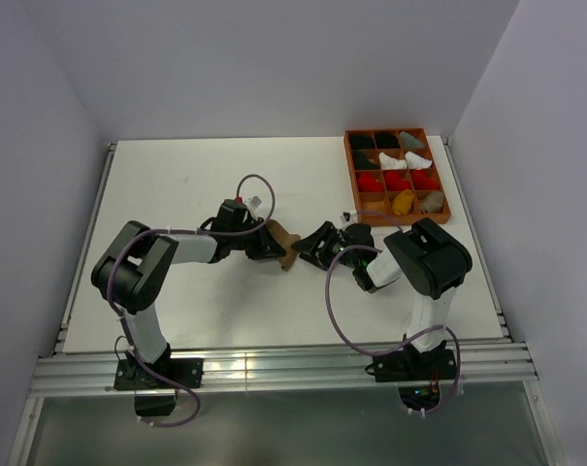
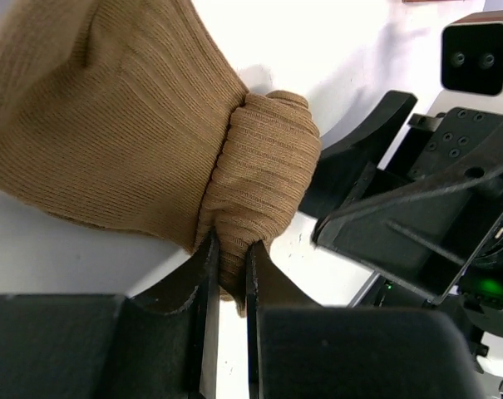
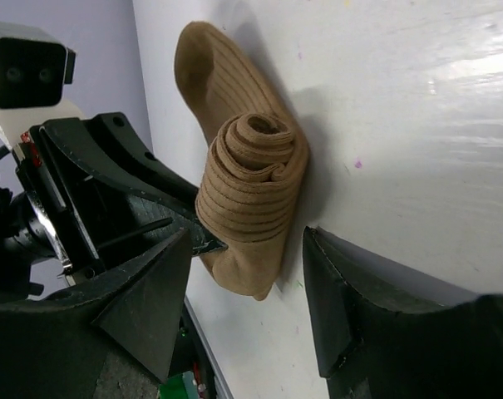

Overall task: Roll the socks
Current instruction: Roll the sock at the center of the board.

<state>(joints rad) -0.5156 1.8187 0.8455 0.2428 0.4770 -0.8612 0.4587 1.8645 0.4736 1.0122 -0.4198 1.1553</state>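
The tan sock (image 1: pixel 284 249) lies on the white surface (image 1: pixel 196 175), to the left of the orange tray (image 1: pixel 348 184) and a little nearer to the arm bases than the tray. One end of it is wound into a thick roll; the other end is flat and loose. The left tool (image 2: pixel 230 253), further left of the tray than the sock, is narrow and pinches a fold of the roll. The right tool (image 3: pixel 247 237), between the tray and the sock, stands wide, with one jaw on each side of the roll, and as far as I can see it does not press it. I judge the sock to be light, soft and ribbed, so not slippery, but the roll may spring open if nothing holds it. A good hold is across the whole roll at its middle, not only on the outer layer.
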